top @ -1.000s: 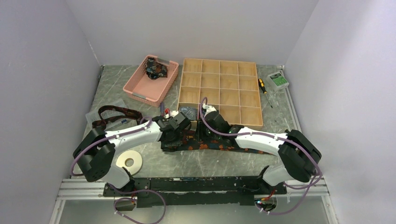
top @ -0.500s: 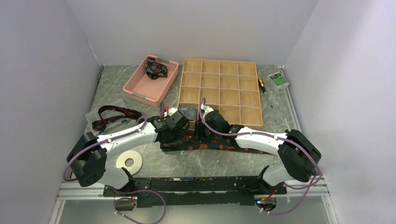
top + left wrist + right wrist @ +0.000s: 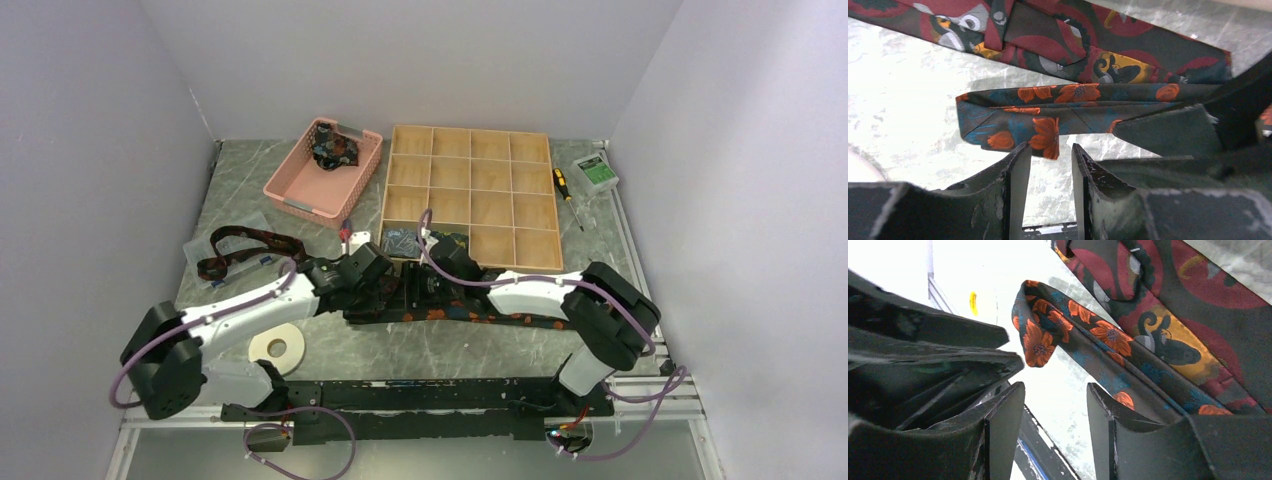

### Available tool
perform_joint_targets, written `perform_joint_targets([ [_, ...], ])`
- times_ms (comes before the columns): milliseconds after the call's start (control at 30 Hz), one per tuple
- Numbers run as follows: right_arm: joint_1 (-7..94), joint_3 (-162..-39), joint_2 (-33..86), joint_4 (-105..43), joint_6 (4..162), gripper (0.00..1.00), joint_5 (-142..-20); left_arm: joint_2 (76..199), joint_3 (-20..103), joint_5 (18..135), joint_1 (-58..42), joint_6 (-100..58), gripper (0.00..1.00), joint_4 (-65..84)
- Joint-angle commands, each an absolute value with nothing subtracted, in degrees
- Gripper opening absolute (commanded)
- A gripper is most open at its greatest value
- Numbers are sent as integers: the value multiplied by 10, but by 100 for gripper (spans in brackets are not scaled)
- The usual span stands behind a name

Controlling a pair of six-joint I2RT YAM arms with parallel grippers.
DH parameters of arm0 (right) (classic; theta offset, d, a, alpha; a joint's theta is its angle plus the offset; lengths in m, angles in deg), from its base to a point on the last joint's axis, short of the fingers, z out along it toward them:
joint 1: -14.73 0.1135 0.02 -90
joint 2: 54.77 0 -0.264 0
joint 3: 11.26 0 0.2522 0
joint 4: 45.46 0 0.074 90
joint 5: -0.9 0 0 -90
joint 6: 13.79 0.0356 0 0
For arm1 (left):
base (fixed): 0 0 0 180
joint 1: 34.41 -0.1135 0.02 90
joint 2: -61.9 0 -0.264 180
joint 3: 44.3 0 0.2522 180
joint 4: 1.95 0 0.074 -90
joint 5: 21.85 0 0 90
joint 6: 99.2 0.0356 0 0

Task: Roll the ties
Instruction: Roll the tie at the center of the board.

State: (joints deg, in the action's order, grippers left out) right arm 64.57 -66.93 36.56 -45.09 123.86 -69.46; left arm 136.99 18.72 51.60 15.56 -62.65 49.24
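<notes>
A navy tie [image 3: 470,313] with orange flowers lies flat across the table in front of both arms. Its folded left end [image 3: 1013,122] sits just beyond my left gripper [image 3: 1048,152], which is open and holds nothing. The same folded end [image 3: 1045,322] shows in the right wrist view, beyond my open, empty right gripper [image 3: 1055,392]. A maroon tie [image 3: 1083,47] with yellow and grey print lies right behind the navy one, also seen in the right wrist view [image 3: 1193,315]. The two grippers face each other closely over this end [image 3: 400,285].
Another maroon tie [image 3: 245,245] lies loose at the left. A pink basket [image 3: 296,192] holds a bundled tie. The wooden compartment tray [image 3: 520,200] has rolled ties in its near-left cells. A white tape ring [image 3: 276,347], a screwdriver [image 3: 565,190] and a small box [image 3: 595,172] lie around.
Both grippers have opened wider and the left one has risen a little. The left elbow has swung leftward; the right gripper has shifted left.
</notes>
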Motion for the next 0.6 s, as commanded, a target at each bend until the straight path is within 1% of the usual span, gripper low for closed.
perform_joint_targets([
  [0,645,-697,384,-495,1268,53,-670,1293,182,459,158,-649,42,524],
  [167,653,-739,427,-483,1277,53,-664,1236,164,388,150,-677,49,573],
  [433,668,-789,471,-449,1269,51,-687,1202,132,408,91,-651,50,566],
  [500,668,-800,483,-433,1264,49,-694,1195,121,419,81,-644,49,556],
  [567,668,-805,491,-417,1256,42,-704,1194,110,433,74,-640,49,544],
])
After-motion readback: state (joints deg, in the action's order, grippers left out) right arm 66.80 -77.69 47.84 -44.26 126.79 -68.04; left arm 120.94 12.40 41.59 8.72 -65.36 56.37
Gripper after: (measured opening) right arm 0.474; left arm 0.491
